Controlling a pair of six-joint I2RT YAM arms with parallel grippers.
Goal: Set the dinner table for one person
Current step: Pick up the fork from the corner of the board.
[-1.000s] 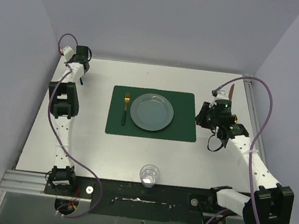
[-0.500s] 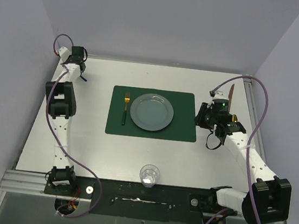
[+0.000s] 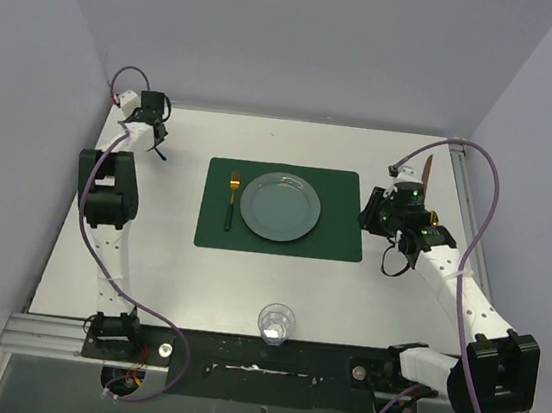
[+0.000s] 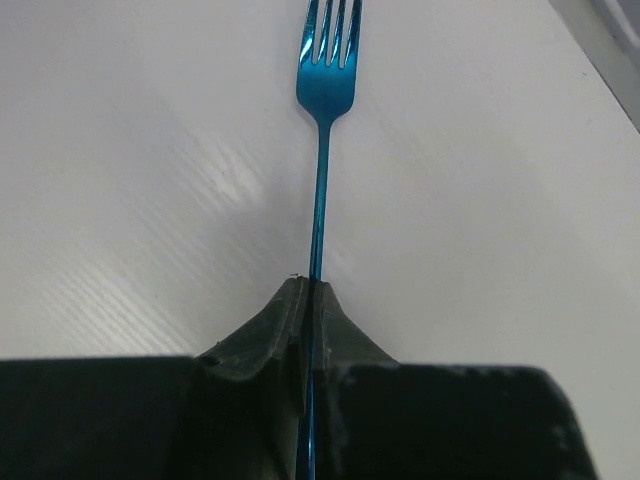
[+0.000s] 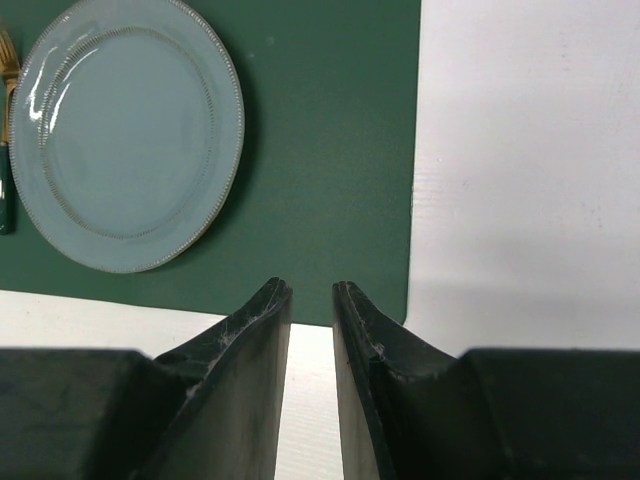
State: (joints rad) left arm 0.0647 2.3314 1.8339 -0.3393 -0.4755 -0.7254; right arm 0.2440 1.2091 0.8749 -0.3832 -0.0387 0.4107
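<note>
The white worktop [image 3: 246, 284] fills most of the top view, with metal rails along its near and right edges.

A green mat [image 3: 338, 236] lies at its middle, closer to the far edge than to the near one. A grey-blue plate [image 3: 279, 207] sits on the mat. A gold fork [image 3: 232, 194] with a dark handle lies on the mat just left of the plate, tines toward the far edge. A glass [image 3: 277, 321] stands upright at the near edge, in line with the plate.

The left claw [image 3: 157, 146] is by the far left corner, well apart from the mat. In its wrist view the claw [image 4: 305, 292] is clamped tight on the thin handle of a blue fork [image 4: 325, 90]. The fork's tines point away from the claw, over bare worktop [image 4: 150, 150].

The right claw [image 3: 368, 216] is over the mat's right edge. Its wrist view shows the claw [image 5: 311, 292] narrow, a slim gap between the fingers and nothing in it. Below it are the mat [image 5: 330, 150], the plate [image 5: 125, 130] and bare worktop [image 5: 530, 170] to the right.

A slim brown utensil [image 3: 427, 170] lies near the far right corner, beyond the right arm.
</note>
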